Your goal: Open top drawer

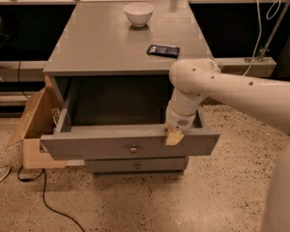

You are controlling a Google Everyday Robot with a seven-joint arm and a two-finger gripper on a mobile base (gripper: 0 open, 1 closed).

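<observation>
The top drawer (101, 146) is a wide grey drawer with a small round metal knob (133, 149) in the middle of its front. It stands pulled far out of the grey cabinet (111, 42), and its inside looks empty and dark. My gripper (174, 137) hangs from the white arm (222, 88) at the top edge of the drawer front, right of the knob. A tan fingertip (174, 138) rests over that edge.
A narrower grey drawer (135, 166) with its own knob sits shut below. A white bowl (138, 12) and a dark flat packet (163, 50) lie on the cabinet top. An open cardboard box (31, 129) stands to the left. A black cable (53, 207) runs over the speckled floor.
</observation>
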